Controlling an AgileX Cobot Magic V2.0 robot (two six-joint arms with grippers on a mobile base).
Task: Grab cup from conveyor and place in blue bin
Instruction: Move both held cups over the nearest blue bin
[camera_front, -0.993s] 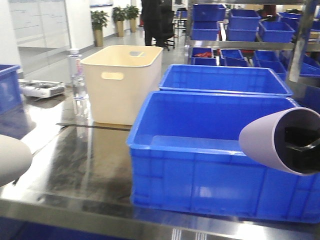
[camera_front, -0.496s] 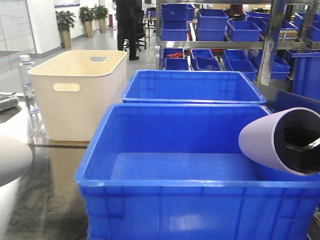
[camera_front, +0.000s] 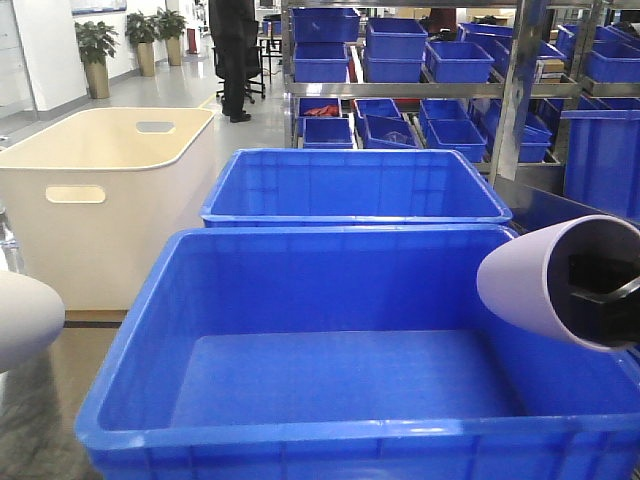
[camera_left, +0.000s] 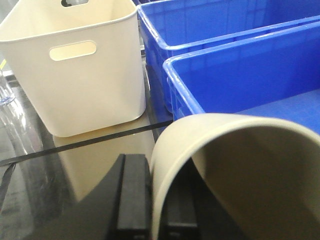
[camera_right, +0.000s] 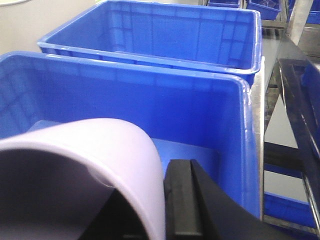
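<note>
Since both cups are clear of the conveyor, which no view shows, the pick-up reads as done and only the drop is left. The right gripper (camera_right: 167, 212) pinches the wall of a lilac cup (camera_front: 545, 280), one black finger inside the mouth and one outside. The cup hangs on its side over the right-hand part of the blue bin (camera_front: 330, 432), mouth toward the front camera. The left gripper (camera_left: 155, 207) pinches a cream cup (camera_left: 240, 165) by its wall likewise, near the bin's left wall; whether it is over the rim I cannot tell. The bin's floor is bare: nothing delivered. Lilac cup: smooth, tapered, matt, undented, apparently empty. A second blue bin (camera_front: 350, 185) stands just behind.
</note>
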